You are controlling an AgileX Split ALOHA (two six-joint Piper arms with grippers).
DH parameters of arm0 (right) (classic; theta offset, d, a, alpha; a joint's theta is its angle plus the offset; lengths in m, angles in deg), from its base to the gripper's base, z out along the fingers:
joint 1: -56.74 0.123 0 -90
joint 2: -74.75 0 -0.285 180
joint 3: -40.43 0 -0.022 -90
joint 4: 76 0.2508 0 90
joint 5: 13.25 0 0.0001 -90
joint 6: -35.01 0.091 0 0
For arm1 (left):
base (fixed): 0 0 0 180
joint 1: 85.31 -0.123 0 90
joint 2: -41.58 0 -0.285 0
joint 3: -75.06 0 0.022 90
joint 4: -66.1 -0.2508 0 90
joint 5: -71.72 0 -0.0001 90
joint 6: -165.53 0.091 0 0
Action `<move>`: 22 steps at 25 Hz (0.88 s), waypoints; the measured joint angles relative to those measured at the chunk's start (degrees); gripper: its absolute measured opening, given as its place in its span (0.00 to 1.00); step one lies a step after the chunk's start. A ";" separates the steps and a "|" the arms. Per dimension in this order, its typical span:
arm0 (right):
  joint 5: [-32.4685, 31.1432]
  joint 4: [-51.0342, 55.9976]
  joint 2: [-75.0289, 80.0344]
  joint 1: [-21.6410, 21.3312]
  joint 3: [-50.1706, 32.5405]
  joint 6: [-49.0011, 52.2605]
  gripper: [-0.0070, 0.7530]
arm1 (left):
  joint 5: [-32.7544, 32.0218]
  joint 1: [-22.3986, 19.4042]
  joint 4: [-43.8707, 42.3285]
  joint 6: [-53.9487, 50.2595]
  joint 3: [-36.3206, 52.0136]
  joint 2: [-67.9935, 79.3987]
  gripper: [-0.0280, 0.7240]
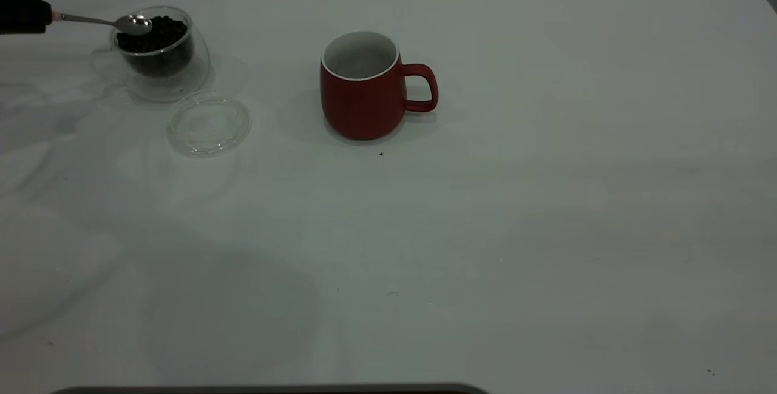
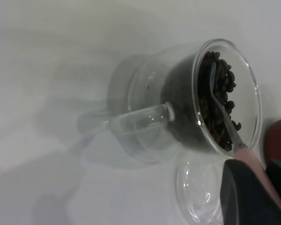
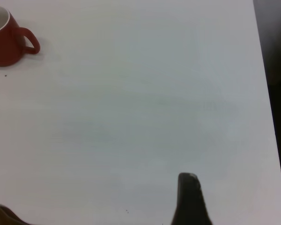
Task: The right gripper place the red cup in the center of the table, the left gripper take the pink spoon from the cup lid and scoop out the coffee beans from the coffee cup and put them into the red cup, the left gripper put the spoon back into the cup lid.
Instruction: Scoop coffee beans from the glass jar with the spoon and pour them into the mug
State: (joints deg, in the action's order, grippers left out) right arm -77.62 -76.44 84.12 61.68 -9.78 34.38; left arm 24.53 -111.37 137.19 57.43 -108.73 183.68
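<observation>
The red cup [image 1: 361, 99] stands upright near the middle of the table [image 1: 485, 230], handle to the right, its white inside bare. At the far left, my left gripper [image 1: 47, 16] is shut on the pink spoon [image 1: 133, 23]. The spoon's metal bowl hovers above the coffee beans [image 1: 161, 33] in the clear coffee cup [image 1: 164, 60]. In the left wrist view the pink handle sits between the fingers of the left gripper [image 2: 260, 183] and the spoon [image 2: 220, 103] is held over the beans [image 2: 222, 84]. The cup lid [image 1: 208, 124] lies bare beside the glass cup. My right gripper [image 3: 96, 211] is open, far from the red cup [image 3: 4, 47].
The table's right edge [image 3: 267, 93] runs close to the right gripper, with dark floor beyond it. A small dark speck [image 1: 381, 153] lies just in front of the red cup. White tabletop stretches across the front and right.
</observation>
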 joint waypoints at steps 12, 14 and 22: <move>0.00 0.00 0.00 0.00 0.00 0.00 0.74 | -1.56 0.27 0.58 0.98 0.00 3.06 0.19; 0.00 0.00 0.00 0.00 0.00 0.00 0.74 | -1.60 0.39 0.58 0.58 0.00 3.06 0.19; 0.00 0.00 0.00 0.00 0.00 0.00 0.74 | -1.83 0.60 0.63 -7.24 0.00 3.23 0.19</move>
State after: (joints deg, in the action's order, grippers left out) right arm -77.62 -76.44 84.12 61.68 -9.78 34.38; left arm 22.71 -110.76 137.82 50.19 -108.73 186.91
